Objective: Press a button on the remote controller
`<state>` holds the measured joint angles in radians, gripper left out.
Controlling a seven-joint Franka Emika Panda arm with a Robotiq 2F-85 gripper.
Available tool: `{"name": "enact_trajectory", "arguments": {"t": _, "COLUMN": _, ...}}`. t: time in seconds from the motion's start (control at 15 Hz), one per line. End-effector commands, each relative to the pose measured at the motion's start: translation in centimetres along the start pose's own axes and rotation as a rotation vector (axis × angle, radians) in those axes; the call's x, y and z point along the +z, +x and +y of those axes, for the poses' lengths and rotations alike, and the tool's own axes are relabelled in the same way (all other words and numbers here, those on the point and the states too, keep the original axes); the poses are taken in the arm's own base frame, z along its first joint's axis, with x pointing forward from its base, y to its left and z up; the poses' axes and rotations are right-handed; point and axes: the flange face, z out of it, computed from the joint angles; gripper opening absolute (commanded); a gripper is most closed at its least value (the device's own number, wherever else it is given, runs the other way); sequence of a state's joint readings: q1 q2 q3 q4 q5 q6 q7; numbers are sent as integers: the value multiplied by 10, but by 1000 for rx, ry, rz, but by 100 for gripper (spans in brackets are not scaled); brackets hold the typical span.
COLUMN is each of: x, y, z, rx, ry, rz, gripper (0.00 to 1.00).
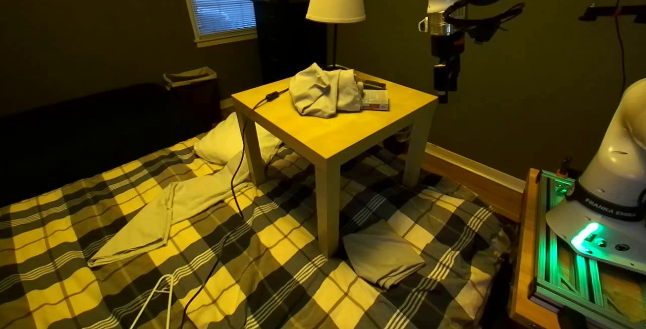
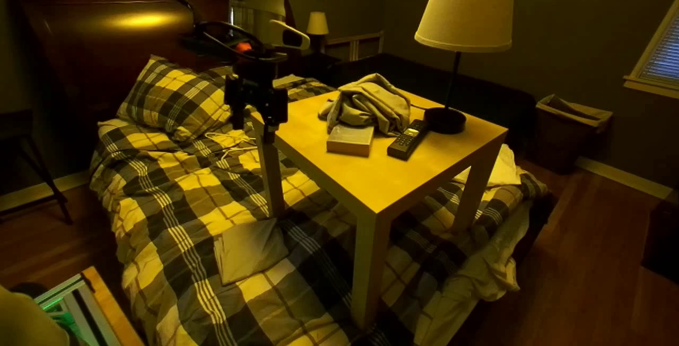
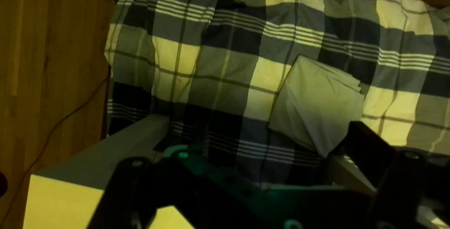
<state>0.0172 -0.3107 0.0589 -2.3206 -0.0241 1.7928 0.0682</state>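
Note:
The remote controller [image 2: 407, 140] is black with rows of buttons. It lies on the light wooden side table [image 2: 382, 181], between a small box and the lamp base. In an exterior view it shows as a dark shape [image 1: 374, 85] behind the box, partly hidden. My gripper [image 2: 253, 131] is in the air at the table's side, apart from the remote; it also shows in an exterior view [image 1: 443, 98]. In the wrist view the gripper [image 3: 281, 134] has its fingers spread, with nothing between them. The remote is out of the wrist view.
On the table are the small box [image 2: 350, 140], a crumpled grey cloth [image 2: 371, 104] and a lamp [image 2: 445, 120] with a cord. The table stands on a plaid bed [image 2: 175, 202]. A folded cloth [image 3: 320, 102] lies on the bed under my gripper.

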Motion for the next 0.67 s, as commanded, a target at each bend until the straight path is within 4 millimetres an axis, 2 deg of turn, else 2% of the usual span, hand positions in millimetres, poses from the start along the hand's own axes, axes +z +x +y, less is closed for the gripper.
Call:
{"name": "enact_trajectory", "arguments": {"t": 0.0, "x": -23, "y": 24, "z": 39, "rx": 38, "ry": 57, "rz": 156, "gripper": 100}}
{"name": "enact_trajectory", "arguments": {"t": 0.27, "x": -38, "y": 47, "z": 114, "rx": 65, "ry": 89, "rz": 366, "gripper": 100}}
{"name": "enact_trajectory", "arguments": {"t": 0.4, "x": -39, "y": 60, "z": 144, "rx": 71, "ry": 91, "rz": 477, "gripper": 74}}
{"name": "enact_trajectory", "arguments": {"t": 0.6, "x": -36, "y": 77, "z": 167, "rx": 77, "ry": 81, "rz": 594, "gripper": 51}}
